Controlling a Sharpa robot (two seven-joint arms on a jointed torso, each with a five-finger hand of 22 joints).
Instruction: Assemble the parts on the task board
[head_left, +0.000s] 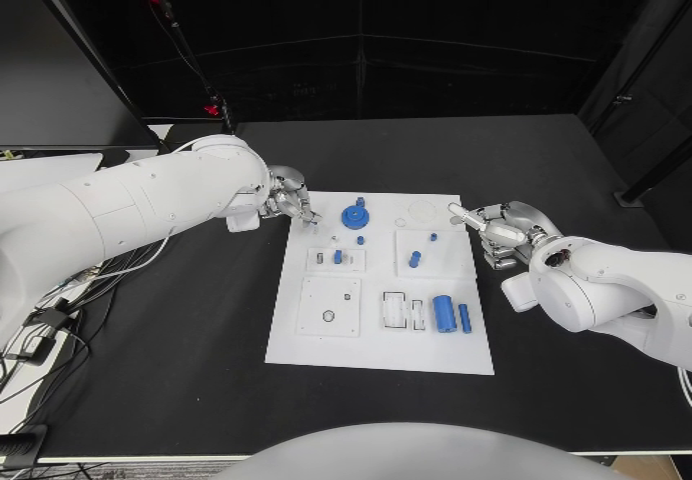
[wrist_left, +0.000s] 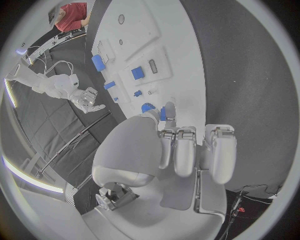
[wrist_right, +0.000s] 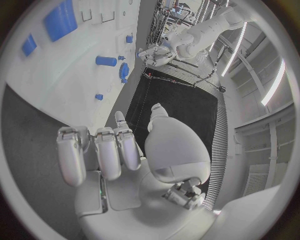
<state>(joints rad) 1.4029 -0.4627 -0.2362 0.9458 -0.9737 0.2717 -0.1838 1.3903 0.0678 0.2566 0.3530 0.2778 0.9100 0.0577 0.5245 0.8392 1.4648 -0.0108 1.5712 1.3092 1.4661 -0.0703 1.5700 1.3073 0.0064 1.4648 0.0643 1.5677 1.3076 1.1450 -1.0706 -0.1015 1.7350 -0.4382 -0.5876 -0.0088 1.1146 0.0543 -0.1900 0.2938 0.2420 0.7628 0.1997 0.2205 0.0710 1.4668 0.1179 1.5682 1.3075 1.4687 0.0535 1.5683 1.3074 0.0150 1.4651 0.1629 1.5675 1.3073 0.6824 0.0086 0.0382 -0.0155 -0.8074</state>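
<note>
The white task board (head_left: 329, 340) lies in the middle of the table. At its far end sits a blue gear (head_left: 355, 216), and small blue parts (head_left: 414, 259) stand in the middle sockets. A blue block (head_left: 443, 311) and a blue cylinder (head_left: 464, 318) lie nearer me. My left hand (head_left: 290, 205) hovers at the board's far left corner, fingers apart and holding nothing. In the left wrist view the gear (wrist_left: 147, 107) sits just past that hand's (wrist_left: 184, 150) thumb. My right hand (head_left: 499, 229) is at the board's right edge, also holding nothing, fingers extended (wrist_right: 115, 150).
Black table (head_left: 173, 380) surrounds the board on all sides. Cables (head_left: 65, 300) trail off the table's left edge. The board (wrist_right: 62, 75) and my left hand (wrist_right: 156, 55) appear across from the right wrist camera.
</note>
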